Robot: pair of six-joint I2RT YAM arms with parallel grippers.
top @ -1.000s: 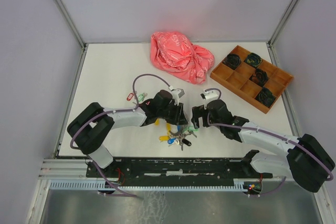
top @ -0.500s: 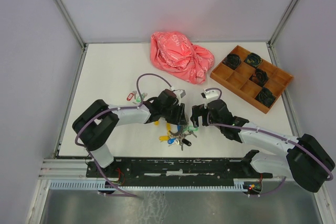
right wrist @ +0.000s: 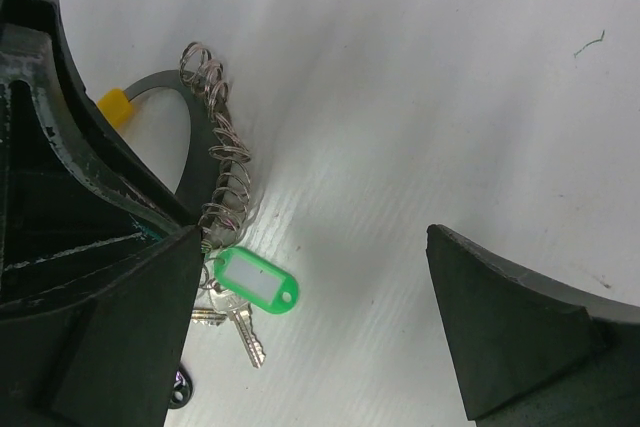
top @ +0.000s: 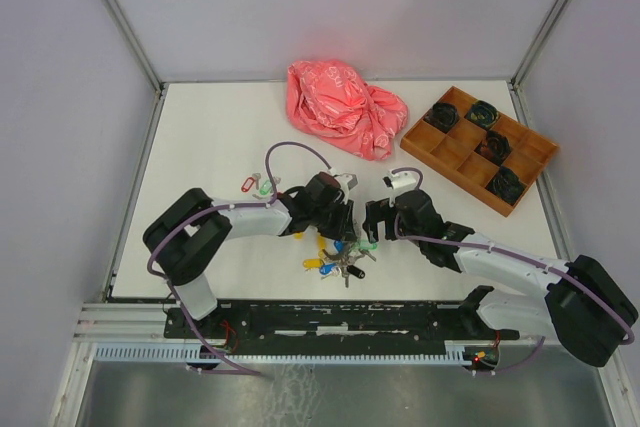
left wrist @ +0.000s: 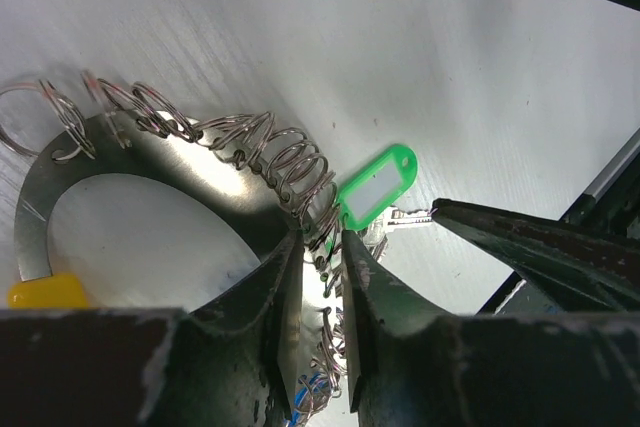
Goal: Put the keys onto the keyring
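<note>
Left wrist: left gripper (left wrist: 322, 252) jaws narrow astride keyring (left wrist: 190, 152), can't tell if gripping
Right wrist: right gripper (right wrist: 312, 237) spread wide, green-tagged key (right wrist: 256, 283) beside keyring

You have bright, even light overhead; in wrist views the desk (left wrist: 480, 67) glares white, foreground soft.

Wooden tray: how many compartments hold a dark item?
4. In the wooden tray, a dark item sits at the left end, another at the far corner, one mid-tray, one at the near right end. None appears hidden.
</note>
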